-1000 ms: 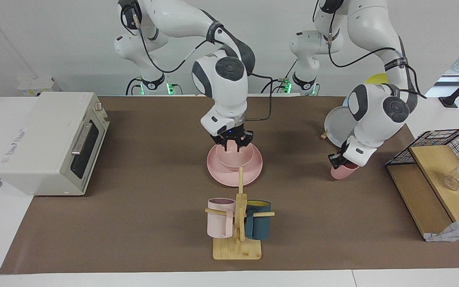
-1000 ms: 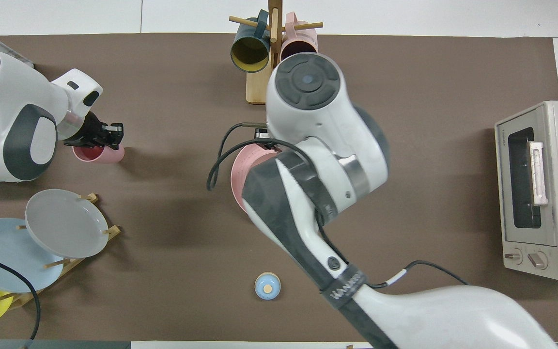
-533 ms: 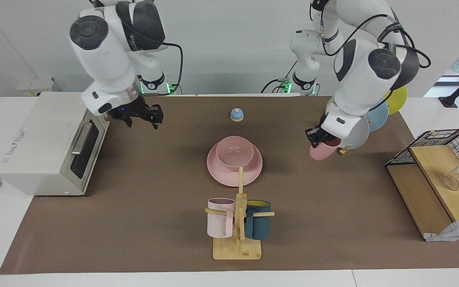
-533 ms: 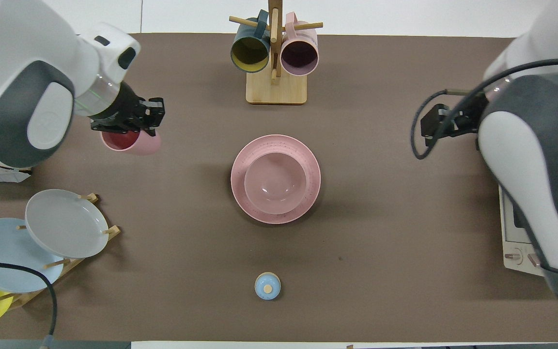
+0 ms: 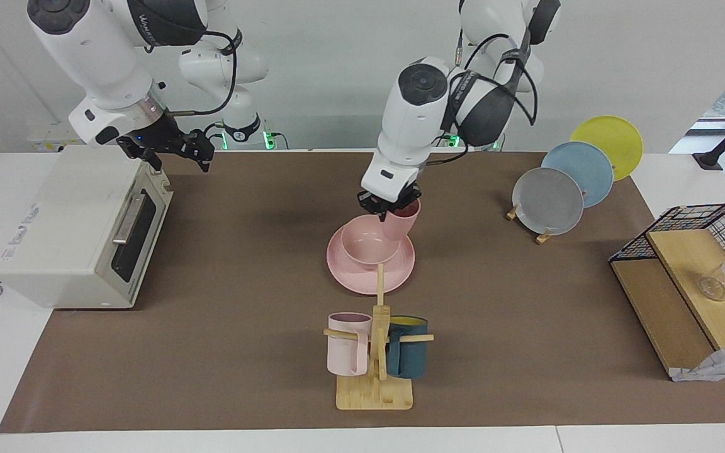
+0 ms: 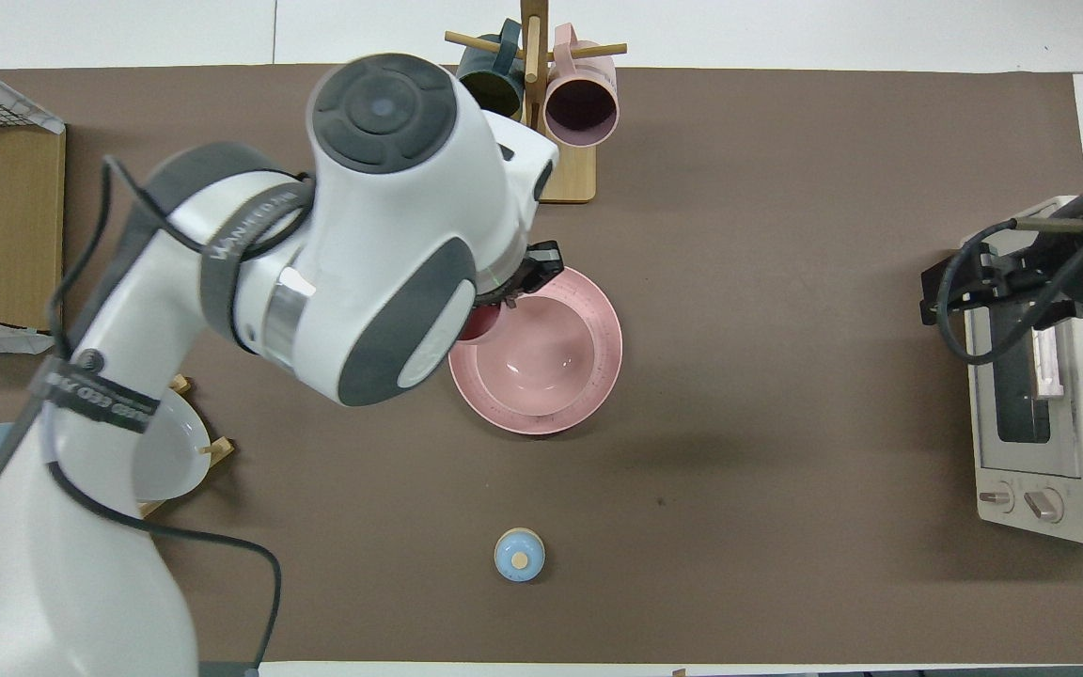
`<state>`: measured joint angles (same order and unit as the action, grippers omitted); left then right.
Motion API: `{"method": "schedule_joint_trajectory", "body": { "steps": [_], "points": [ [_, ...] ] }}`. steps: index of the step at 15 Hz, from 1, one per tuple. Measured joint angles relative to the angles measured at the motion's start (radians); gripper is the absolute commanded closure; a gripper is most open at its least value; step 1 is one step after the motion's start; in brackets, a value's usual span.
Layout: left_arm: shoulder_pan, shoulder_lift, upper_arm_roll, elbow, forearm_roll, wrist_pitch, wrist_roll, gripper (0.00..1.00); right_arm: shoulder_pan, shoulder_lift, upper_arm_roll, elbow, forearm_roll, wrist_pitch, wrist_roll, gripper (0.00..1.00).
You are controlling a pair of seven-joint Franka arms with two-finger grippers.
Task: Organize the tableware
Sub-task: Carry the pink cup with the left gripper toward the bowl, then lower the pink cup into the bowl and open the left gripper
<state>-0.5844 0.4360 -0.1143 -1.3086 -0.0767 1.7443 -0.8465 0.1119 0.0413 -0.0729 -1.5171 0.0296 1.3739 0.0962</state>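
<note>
The pink plate (image 5: 356, 278) lies mid-table with the pink bowl (image 5: 364, 246) sitting on it. My left gripper (image 5: 389, 207) is shut on the rim of the pink cup (image 5: 405, 221) and holds it tilted over the bowl's edge; whether the cup touches the bowl I cannot tell. In the overhead view the left arm covers most of the cup (image 6: 478, 325), while the bowl (image 6: 546, 353) and the plate (image 6: 600, 393) show beside it. My right gripper (image 5: 175, 151) hangs open and empty above the toaster oven's corner, and it shows there from overhead too (image 6: 950, 282).
A toaster oven (image 5: 73, 220) stands at the right arm's end. A wooden mug tree (image 5: 375, 377) with a pale pink and a teal mug is farther from the robots than the plate. A rack of grey, blue and yellow plates (image 5: 548, 200), a wire shelf (image 5: 683, 277) and a small blue bell (image 6: 519, 554) are also here.
My left arm lifted the cup and swung it from beside the plate rack to over the bowl. My right gripper let go of the bowl, opened and drew back to above the oven.
</note>
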Motion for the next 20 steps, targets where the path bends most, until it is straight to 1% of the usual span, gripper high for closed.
{"method": "schedule_joint_trajectory", "body": {
  "steps": [3, 5, 8, 11, 15, 20],
  "points": [
    [-0.026, 0.057, 0.002, 0.0, 0.006, 0.051, -0.028, 1.0, -0.028, -0.031, -0.001, -0.028, -0.003, 0.011, -0.046, 0.0],
    [-0.027, 0.076, 0.003, -0.001, 0.006, 0.073, -0.031, 1.0, -0.03, -0.033, 0.0, -0.041, -0.003, 0.052, -0.052, 0.0],
    [-0.027, 0.084, 0.007, -0.017, 0.008, 0.099, -0.038, 1.0, -0.032, -0.039, -0.002, -0.072, -0.004, 0.077, -0.054, 0.0],
    [-0.027, 0.087, 0.008, -0.054, 0.01, 0.124, -0.044, 1.0, -0.05, -0.047, -0.002, -0.087, -0.006, 0.116, -0.054, 0.0],
    [-0.027, 0.087, 0.008, -0.113, 0.01, 0.194, -0.055, 1.0, -0.052, -0.047, -0.002, -0.088, -0.009, 0.121, -0.054, 0.0],
    [-0.027, 0.087, 0.008, -0.148, 0.01, 0.244, -0.057, 1.0, -0.061, -0.046, -0.003, -0.092, -0.011, 0.115, -0.054, 0.0]
  ]
}}
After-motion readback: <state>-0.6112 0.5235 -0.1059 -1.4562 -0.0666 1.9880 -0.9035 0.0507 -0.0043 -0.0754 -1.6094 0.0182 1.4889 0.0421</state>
